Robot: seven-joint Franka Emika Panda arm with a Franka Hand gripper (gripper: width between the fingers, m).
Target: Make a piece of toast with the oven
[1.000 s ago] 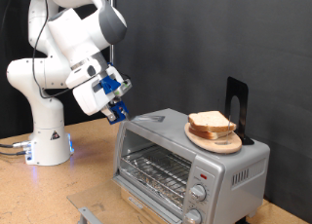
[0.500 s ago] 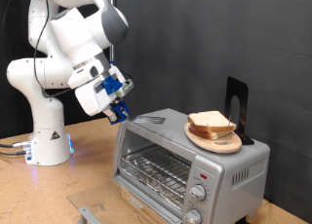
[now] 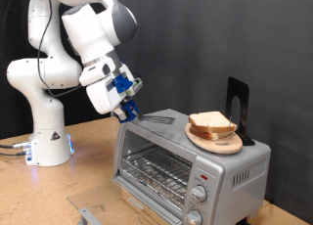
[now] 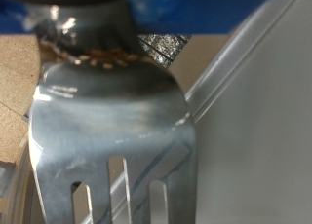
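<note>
Claw (image 3: 128, 110) clamped on fork (image 4: 117, 136), tines over toaster oven (image 3: 191, 157) top, near bread slices (image 3: 211, 123) on wooden plate (image 3: 217, 143).

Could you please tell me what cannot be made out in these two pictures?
- Exterior view: underside of pale bread slices on the round wooden plate; hidden.
- Wrist view: hand hidden behind the blurred metal fork.
- Boxy silver toaster oven: knob settings too small.

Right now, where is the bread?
The bread slices lie on a round wooden plate atop the oven, toward the exterior view's right, by a black stand.
</note>
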